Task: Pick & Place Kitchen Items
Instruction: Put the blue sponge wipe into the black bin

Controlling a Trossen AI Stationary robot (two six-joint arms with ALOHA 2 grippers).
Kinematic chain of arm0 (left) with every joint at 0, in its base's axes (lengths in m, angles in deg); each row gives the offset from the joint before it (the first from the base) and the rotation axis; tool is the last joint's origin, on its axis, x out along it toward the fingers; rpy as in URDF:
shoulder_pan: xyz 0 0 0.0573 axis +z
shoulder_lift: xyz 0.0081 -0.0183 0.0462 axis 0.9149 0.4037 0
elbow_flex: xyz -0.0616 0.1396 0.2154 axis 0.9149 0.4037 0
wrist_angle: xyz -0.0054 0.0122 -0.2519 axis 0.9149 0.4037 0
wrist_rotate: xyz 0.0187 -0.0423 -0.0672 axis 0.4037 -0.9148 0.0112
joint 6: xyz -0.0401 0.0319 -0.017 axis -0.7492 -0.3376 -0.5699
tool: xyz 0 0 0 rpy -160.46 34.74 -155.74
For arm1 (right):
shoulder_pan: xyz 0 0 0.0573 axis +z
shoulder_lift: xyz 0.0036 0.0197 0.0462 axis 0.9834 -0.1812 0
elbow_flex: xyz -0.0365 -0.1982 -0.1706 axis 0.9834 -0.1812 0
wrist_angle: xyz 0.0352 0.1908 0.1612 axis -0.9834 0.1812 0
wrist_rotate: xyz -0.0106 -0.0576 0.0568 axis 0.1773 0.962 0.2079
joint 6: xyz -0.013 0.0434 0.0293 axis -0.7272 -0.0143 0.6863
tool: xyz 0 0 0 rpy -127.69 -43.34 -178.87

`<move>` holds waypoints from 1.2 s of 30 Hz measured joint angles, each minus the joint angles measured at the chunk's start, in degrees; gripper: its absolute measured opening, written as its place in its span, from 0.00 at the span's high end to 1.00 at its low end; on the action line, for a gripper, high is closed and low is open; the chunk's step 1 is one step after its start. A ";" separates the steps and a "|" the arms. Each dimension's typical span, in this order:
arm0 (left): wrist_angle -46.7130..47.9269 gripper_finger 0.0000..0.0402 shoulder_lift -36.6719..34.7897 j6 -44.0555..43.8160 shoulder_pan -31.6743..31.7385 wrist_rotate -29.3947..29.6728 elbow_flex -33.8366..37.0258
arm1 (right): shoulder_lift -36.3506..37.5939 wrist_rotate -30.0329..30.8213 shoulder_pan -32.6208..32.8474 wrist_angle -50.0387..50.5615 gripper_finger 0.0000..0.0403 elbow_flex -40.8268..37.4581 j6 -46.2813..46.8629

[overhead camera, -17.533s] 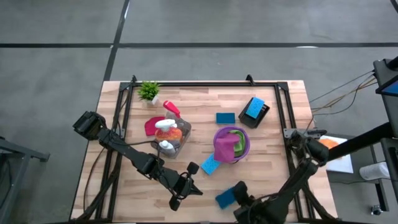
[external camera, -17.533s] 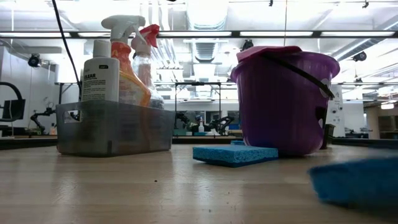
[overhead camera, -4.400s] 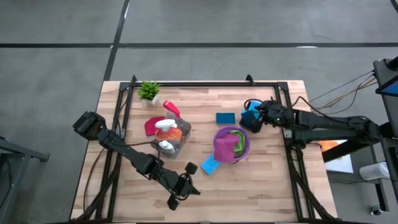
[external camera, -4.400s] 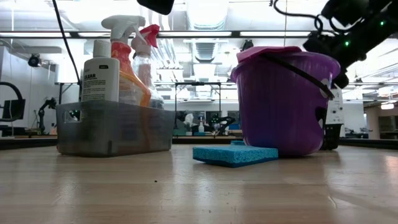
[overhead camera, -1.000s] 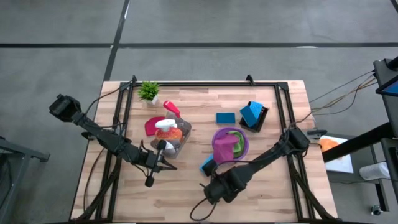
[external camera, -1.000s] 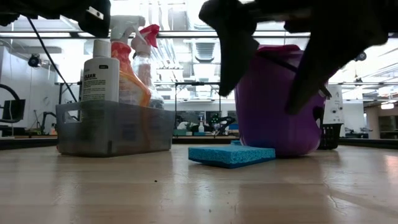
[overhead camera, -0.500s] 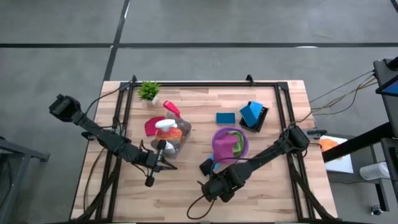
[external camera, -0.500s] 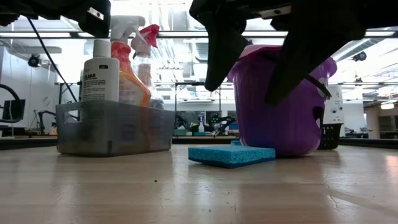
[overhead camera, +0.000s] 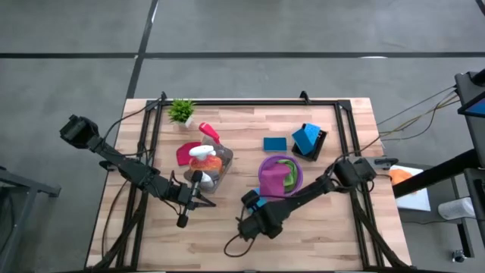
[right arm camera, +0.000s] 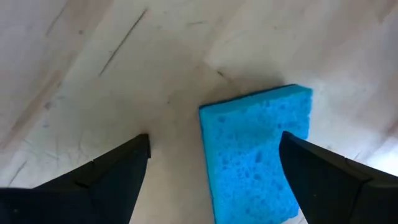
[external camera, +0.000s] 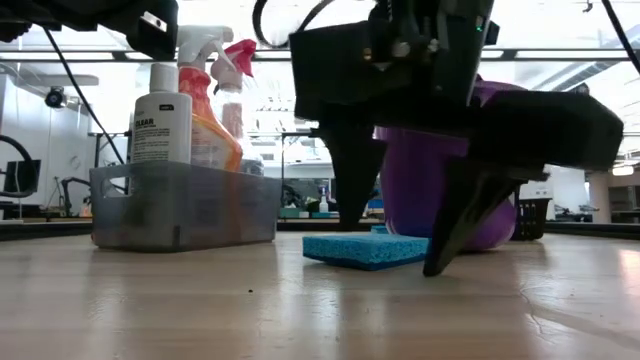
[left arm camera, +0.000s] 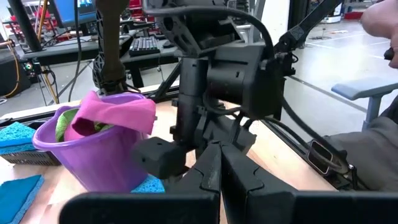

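A blue sponge [overhead camera: 258, 202] lies flat on the wood table near the purple bucket [overhead camera: 299, 182]; it also shows in the low view [external camera: 372, 249] and the right wrist view [right arm camera: 255, 149]. My right gripper [right arm camera: 214, 143] is open and points steeply down over it. One finger [external camera: 352, 190] stands at the sponge's left in the low view. The other finger [external camera: 450, 235] stands at its right end, tip at the table. Whether either touches the sponge cannot be told. My left gripper [left arm camera: 217, 158] is shut and empty, level, beside the grey bin [overhead camera: 216, 176].
The bucket holds magenta and green cloths [overhead camera: 277, 173]. The grey bin [external camera: 180, 205] carries an orange spray bottle [external camera: 205, 100] and smaller bottles. A red cloth [overhead camera: 184, 154], another sponge [overhead camera: 274, 143], a black rack with sponges [overhead camera: 308, 139] and a plant [overhead camera: 181, 111] lie farther back.
My right gripper has come down toward the blue sponge and shifted a little toward the table's left and far edges, tipping more steeply downward. Its fingers stay wide apart and now stand about the sponge. The sponge has not moved.
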 joint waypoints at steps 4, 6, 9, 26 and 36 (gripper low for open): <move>0.15 1.00 0.00 -0.02 0.02 0.00 0.00 | -0.50 -0.22 -1.11 0.04 0.13 0.10 0.47; 0.22 1.00 0.02 -0.04 0.02 0.00 0.00 | -0.52 -0.67 -1.33 0.04 0.16 0.09 0.56; 0.21 1.00 0.02 -0.04 0.02 -0.02 0.00 | -0.48 -0.87 -1.37 0.04 0.25 0.05 0.56; 0.22 1.00 0.02 -0.09 0.02 -0.02 0.00 | -0.72 0.29 -1.41 -1.88 0.93 0.06 -3.03; 0.43 1.00 0.02 -0.09 0.02 -0.02 0.00 | 0.26 0.73 2.17 1.53 0.96 2.47 -4.93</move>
